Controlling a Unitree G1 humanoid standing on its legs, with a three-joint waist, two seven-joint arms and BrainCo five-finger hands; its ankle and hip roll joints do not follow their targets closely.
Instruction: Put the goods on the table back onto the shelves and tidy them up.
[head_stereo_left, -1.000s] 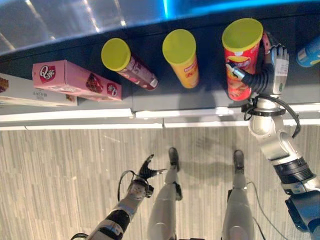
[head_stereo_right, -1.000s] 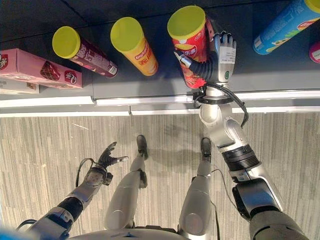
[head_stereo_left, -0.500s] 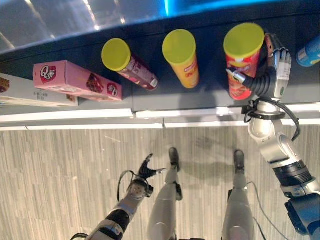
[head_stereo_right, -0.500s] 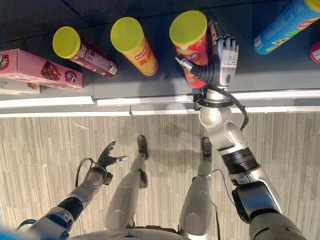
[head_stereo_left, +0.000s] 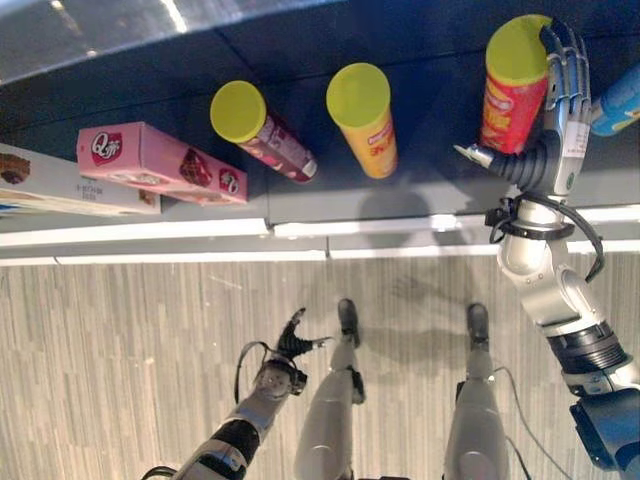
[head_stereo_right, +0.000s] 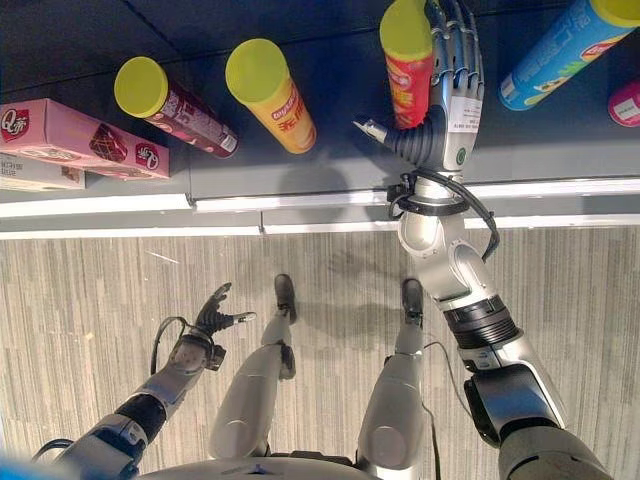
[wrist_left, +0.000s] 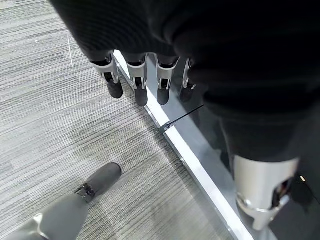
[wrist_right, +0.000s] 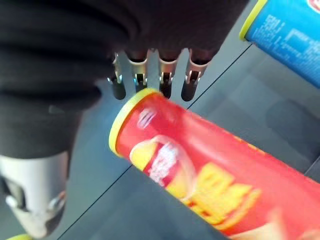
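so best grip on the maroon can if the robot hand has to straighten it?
Probably around the mid-body of the maroon can, approached from the shelf front. It is a round tube standing between the pink box and orange can, with open gaps either side.

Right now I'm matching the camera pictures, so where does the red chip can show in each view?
Left eye view: red chip can at upper right on the shelf, beside the right hand.
Right eye view: upper middle-right, left of the blue can.
Right wrist view: across the centre, past the fingertips.
Left wrist view: not in it.
Shared landmark: the blue can.
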